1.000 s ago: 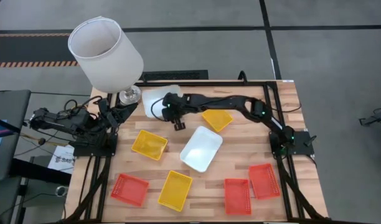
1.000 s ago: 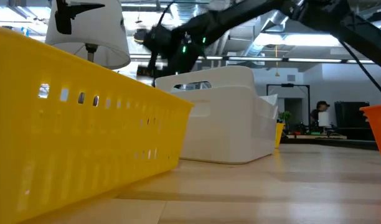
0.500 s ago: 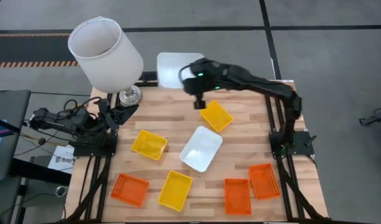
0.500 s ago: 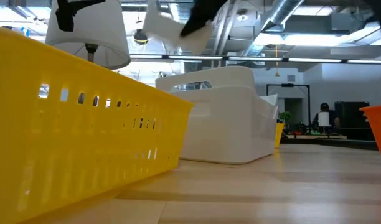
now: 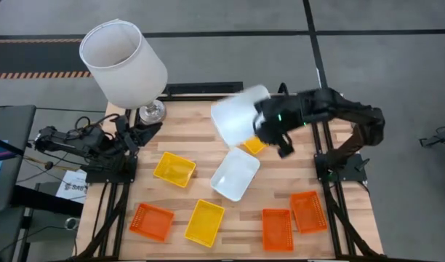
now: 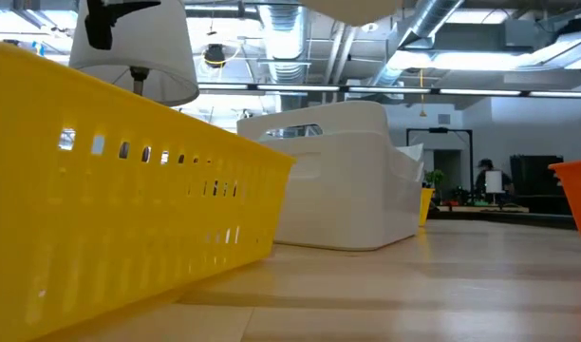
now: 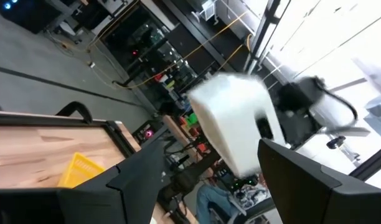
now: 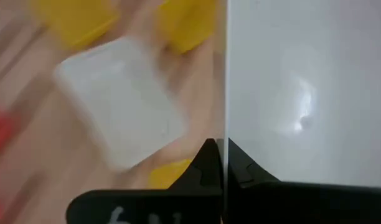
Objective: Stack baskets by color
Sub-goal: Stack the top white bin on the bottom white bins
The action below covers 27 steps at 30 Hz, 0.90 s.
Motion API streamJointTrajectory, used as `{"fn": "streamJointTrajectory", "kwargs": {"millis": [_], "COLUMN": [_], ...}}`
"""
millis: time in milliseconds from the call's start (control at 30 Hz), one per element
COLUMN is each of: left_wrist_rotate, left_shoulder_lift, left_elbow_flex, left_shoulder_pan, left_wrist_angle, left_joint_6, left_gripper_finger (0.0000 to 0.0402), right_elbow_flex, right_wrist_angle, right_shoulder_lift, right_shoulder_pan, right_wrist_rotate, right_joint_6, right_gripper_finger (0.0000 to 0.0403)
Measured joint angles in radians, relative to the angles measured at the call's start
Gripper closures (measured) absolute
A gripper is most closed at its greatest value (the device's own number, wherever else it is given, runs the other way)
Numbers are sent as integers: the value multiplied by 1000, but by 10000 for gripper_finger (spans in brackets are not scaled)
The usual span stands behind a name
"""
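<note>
Hanging above mid-table, one white basket (image 5: 237, 116) is pinched in the right gripper (image 5: 265, 127); another white basket (image 5: 235, 174) lies below. Three yellow, three orange around. Lamp (image 5: 123, 63) behind the spread left gripper (image 5: 139, 131).

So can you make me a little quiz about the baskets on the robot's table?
1. True or false: the right gripper is holding a white basket up in the air.
2. How many orange baskets lie on the table?
3. Which basket lies right below the lifted one? A) the white basket on the table B) the lampshade C) a yellow basket

Key: 1 true; 2 three; 3 A.
</note>
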Motion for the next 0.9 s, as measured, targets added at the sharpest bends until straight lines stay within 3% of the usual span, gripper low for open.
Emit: {"fn": "streamJointTrajectory", "kwargs": {"millis": [167,433,900], "left_wrist_rotate": [-4,-23,-82], "left_shoulder_lift": [0,1,0], "left_elbow_flex": [0,0,0], "left_shoulder_pan": [0,0,0], "left_wrist_angle": [-36,-68,-90], "left_joint_6": [0,0,12], "left_gripper_finger": [152,152,152], "right_elbow_flex": [-4,-118,-652], "right_wrist_angle": [-159,-121,449], "right_shoulder_lift": [24,76,-67], "right_shoulder_pan": [181,323,262], "right_wrist_rotate": [54,53,-28], "right_joint_6": [24,-2,-131], "right_gripper_finger": [402,403,403]}}
